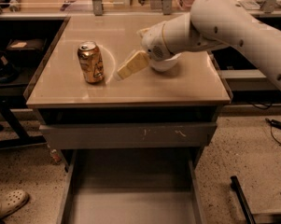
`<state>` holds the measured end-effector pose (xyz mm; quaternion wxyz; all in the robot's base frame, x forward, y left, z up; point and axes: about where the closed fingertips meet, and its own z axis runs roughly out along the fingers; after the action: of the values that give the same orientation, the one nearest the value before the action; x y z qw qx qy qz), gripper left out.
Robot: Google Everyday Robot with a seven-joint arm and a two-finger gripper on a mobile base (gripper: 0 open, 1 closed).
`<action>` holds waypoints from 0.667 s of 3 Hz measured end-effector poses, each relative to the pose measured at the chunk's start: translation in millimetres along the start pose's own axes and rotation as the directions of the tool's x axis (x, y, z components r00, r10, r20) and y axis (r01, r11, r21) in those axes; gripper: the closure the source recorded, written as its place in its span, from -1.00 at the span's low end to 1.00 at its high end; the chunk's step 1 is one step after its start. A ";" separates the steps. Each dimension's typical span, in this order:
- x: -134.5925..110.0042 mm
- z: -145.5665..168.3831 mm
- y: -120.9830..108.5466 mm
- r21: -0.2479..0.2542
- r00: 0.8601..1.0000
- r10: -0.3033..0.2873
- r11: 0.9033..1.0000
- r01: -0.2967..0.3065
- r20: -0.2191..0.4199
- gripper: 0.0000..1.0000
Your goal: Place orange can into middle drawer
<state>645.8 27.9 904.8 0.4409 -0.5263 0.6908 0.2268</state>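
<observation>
the tool (129, 67) hovers low over the surface (186, 87), just beside the orange can (91, 62) and apart from it; the tool is open. the can stands upright, ungrasped: grasp and placement remain. the middle drawer (130, 202) stands open below. a white bowl (164, 65) sits behind the tool, clear of the can.

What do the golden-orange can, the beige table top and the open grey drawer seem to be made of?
The small golden-orange drink can looks like glossy thin metal: bright reflections, silver top. The beige table top seems smooth laminate, faintly mirroring the can. The wide grey open drawer looks like matte painted metal, probably. The tan claw, close beside the can, looks like plastic.
</observation>
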 end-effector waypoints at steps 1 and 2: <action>1.0 28.5 -26.7 -0.017 1.000 -0.012 1.000 0.012 0.022 -1.00; -0.9 30.6 -30.9 -0.015 0.999 -0.011 1.000 0.011 0.030 -1.00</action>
<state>685.8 41.5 894.7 0.4486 -0.5298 0.6794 0.2375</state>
